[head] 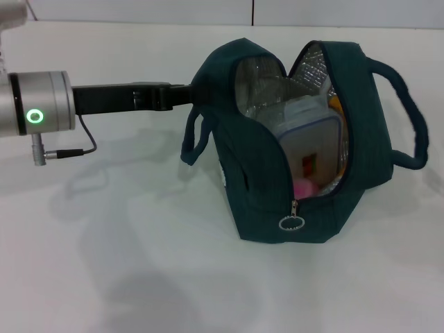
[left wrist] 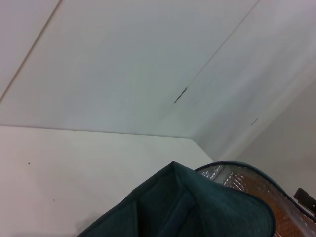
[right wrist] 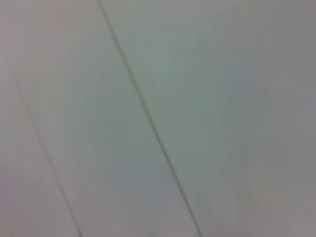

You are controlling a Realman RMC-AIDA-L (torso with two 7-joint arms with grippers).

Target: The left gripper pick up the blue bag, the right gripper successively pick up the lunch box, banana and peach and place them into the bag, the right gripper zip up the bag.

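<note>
On table [head: 104, 277], bag [head: 263, 187] stands unzipped; box [head: 309, 142], peach [head: 305, 186] and banana [head: 336, 104] inside. Left gripper [head: 191, 96] at bag's edge, grip state can't tell. Right gripper unseen. Zipper [head: 291, 222] left to close.

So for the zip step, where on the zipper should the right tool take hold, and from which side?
Best by the metal ring hanging at the low front end of the open zipper on the blue bag. It dangles free of the fabric and faces the robot, so coming in from the front right looks easiest, then drawing up and back along the opening. The left tool sits at the bag's far left rim.
</note>
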